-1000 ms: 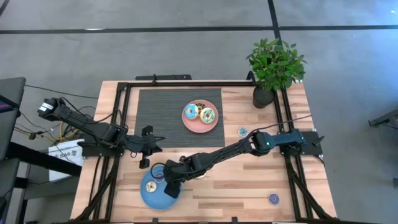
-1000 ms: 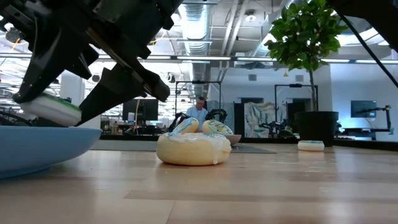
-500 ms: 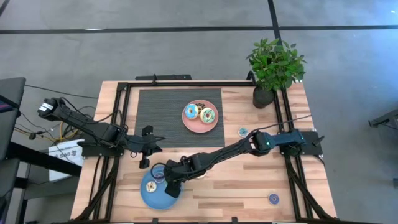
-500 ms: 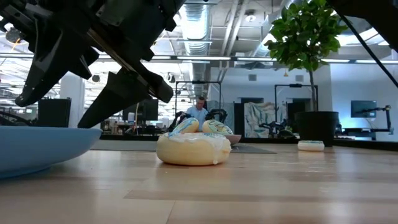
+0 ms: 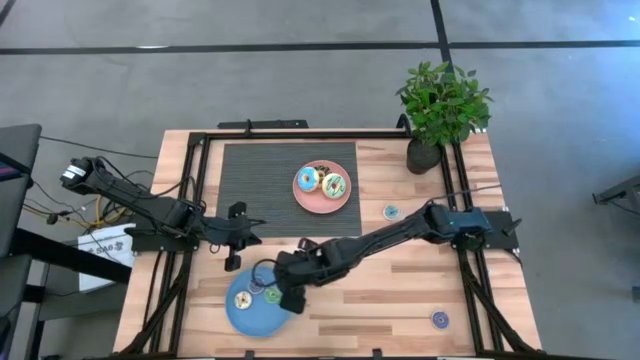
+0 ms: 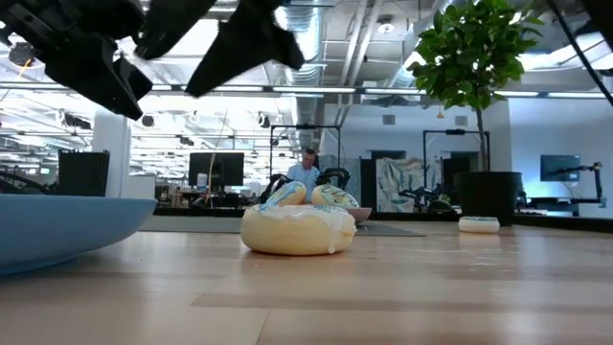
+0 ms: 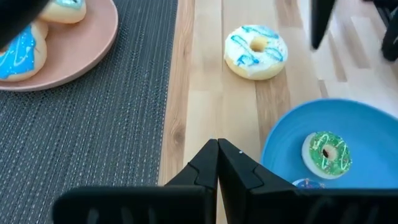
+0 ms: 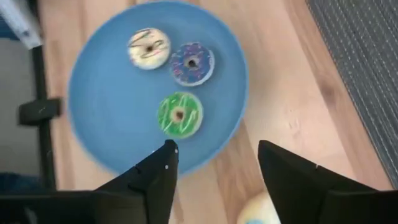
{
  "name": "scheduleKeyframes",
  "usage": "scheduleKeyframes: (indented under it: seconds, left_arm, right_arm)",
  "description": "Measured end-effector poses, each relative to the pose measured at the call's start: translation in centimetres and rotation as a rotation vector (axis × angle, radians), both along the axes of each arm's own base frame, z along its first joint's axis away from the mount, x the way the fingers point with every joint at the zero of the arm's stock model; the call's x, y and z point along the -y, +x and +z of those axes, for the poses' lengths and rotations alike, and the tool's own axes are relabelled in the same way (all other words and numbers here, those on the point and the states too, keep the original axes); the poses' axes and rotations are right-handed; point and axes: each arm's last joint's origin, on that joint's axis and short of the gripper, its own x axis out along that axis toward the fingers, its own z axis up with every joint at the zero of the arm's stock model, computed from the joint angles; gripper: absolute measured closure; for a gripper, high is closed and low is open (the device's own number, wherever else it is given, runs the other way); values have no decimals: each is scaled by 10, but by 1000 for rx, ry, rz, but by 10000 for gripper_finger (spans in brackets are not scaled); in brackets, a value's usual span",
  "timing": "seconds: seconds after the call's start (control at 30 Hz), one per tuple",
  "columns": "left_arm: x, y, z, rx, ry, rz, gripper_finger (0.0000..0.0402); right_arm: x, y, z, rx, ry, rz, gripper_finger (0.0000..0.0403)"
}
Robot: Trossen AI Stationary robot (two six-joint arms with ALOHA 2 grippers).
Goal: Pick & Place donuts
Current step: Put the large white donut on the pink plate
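Note:
The blue plate (image 5: 250,315) sits near the table's front-left and carries three small donuts: green (image 8: 178,114), purple (image 8: 192,63) and white (image 8: 148,47). My right gripper (image 8: 217,149) hangs open above the plate's right rim (image 5: 291,292), touching nothing. A cream donut with blue drizzle (image 7: 255,43) lies on the wood just right of the plate. The pink plate (image 5: 322,201) holds three larger iced donuts (image 5: 307,180) (image 5: 333,185). Two more small donuts lie on the wood, one teal (image 5: 390,211) and one purple (image 5: 439,319). My left gripper (image 7: 217,149) waits shut at the table's left (image 5: 258,226).
A potted plant (image 5: 440,110) stands at the far right corner. A dark ribbed mat (image 5: 260,175) lies under the pink plate. Black frame rails (image 5: 200,200) run along the table's left, right and far sides. Bare wood lies between the plates and the near-right edge.
My right gripper has let go of the green donut, which now lies on the blue plate beside the purple one. The gripper has then risen well clear of the plate and shifted a little toward the table's right edge.

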Motion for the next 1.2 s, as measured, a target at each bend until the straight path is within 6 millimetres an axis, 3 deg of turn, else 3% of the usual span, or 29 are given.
scheduleKeyframes:
  seconds: [0.23, 0.37, 0.53, 0.7, 0.83, 1.0, 1.2]
  left_arm:
    - [2, 6, 8, 100, -38, 1, 401]
    - [3, 8, 11, 136, -53, 2, 402]
    - [6, 19, 16, 192, -50, 32, 402]
    - [16, 47, 28, 193, -1, 82, 402]
    - [26, 77, 31, 159, 35, 92, 402]
    - [41, 116, 33, 115, 46, 98, 402]
    - [56, 154, 40, 2, 94, 105, 402]
  right_arm:
    - [5, -44, -11, -29, 14, -24, 243]
    - [14, -91, -10, 38, 60, -99, 267]
    - [28, -165, -16, 104, 108, -181, 283]
    - [42, -238, -24, 122, 143, -216, 285]
    - [54, -283, -29, 140, 190, -203, 285]
    - [69, -317, -39, 162, 220, -187, 285]
    - [85, -341, -52, 166, 227, -183, 285]
